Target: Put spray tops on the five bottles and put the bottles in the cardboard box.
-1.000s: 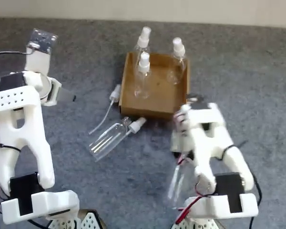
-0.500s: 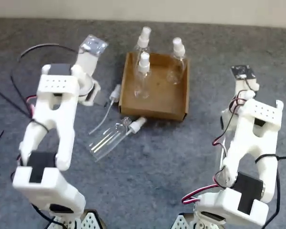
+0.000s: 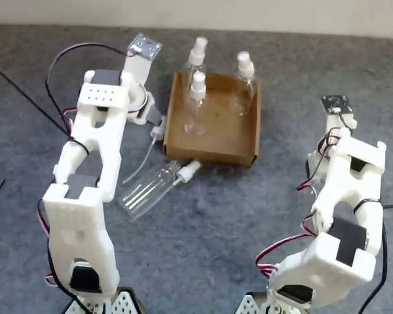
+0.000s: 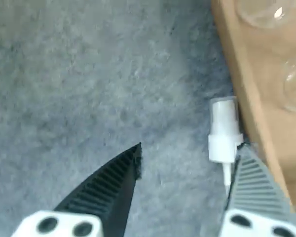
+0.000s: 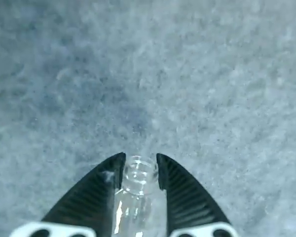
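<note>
The cardboard box sits at mid-table with three clear bottles standing in it, each with a white spray top. An uncapped bottle lies on its side in front of the box. A loose spray top with its thin tube lies against the box's left wall. My left gripper hangs open just over it, one finger on each side. My right gripper is shut on the neck of an uncapped clear bottle, over bare carpet to the right of the box.
Grey carpet covers the table. The box wall lies close beside the left gripper's grey finger. Loose cables run from both arms, including one at the far left. Open carpet lies between the lying bottle and the right arm.
The left arm has swung right and down to the loose spray top beside the box. The right arm has pulled away from the box's front to the right side, carrying the uncapped bottle.
</note>
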